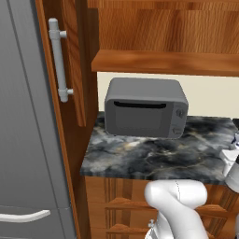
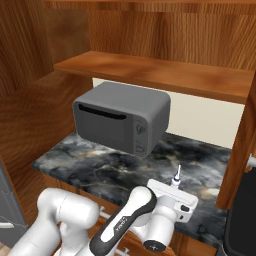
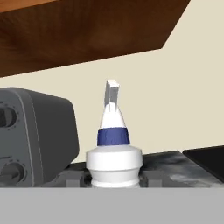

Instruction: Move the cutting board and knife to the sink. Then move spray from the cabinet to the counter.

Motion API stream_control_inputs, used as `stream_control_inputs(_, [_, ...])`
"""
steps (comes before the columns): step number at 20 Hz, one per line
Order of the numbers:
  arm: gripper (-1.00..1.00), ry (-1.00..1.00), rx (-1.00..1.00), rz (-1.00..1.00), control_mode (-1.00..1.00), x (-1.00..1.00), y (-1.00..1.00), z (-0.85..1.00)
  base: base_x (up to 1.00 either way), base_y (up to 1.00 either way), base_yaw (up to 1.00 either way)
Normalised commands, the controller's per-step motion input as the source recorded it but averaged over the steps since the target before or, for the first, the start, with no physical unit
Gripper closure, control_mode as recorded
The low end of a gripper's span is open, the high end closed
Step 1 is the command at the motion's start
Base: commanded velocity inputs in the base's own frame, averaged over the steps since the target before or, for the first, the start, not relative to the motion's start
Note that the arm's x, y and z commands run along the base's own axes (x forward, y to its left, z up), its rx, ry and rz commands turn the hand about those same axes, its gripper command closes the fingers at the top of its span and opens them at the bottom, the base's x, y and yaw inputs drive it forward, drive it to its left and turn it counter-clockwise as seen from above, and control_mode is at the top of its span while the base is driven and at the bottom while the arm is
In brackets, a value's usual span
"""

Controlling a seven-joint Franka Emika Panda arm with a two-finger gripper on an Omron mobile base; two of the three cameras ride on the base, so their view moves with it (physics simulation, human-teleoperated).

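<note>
While the gripper [image 3: 114,186] is straddling the spray [image 3: 113,164], whether its fingers are pinching or slack I cannot tell. Standing on the counter [image 3: 183,168], the bottle is looking light, rigid, slick; its shoulder is offering the best hold. Beyond, the toaster oven [image 3: 35,131] is sitting.

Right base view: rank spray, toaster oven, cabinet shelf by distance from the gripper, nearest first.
1. spray: right at the gripper, its nozzle tip poking up just beyond the hand, over the counter.
2. toaster oven: farther back and to the left, standing on the counter.
3. cabinet shelf: farthest, overhead above the toaster oven.
</note>
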Motion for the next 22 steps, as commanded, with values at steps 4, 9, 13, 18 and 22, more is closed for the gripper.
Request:
stream_control_inputs(4, [-1.0, -0.02, 0.0, 0.0, -1.0, 0.12, 0.36, -0.01, 0.0, 0.0, 0.0])
stream_control_inputs(9, [-1.0, -0.01, 0.0, 0.0, -1.0, 0.02, 0.12, 0.0, 0.0, 0.0, 0.0])
stream_control_inputs(13, [-1.0, 0.0, 0.0, 0.0, -1.0, 0.0, 0.0, 0.0, 0.0, 0.0, 0.0])
stream_control_inputs(18, [-1.0, 0.0, 0.01, 0.0, -1.0, 0.0, -0.05, 0.0, 0.0, 0.0, 0.0])
stream_control_inputs(22, [-1.0, -0.01, 0.02, 0.0, -1.0, 0.0, -0.12, 0.0, 0.0, 0.0, 0.0])
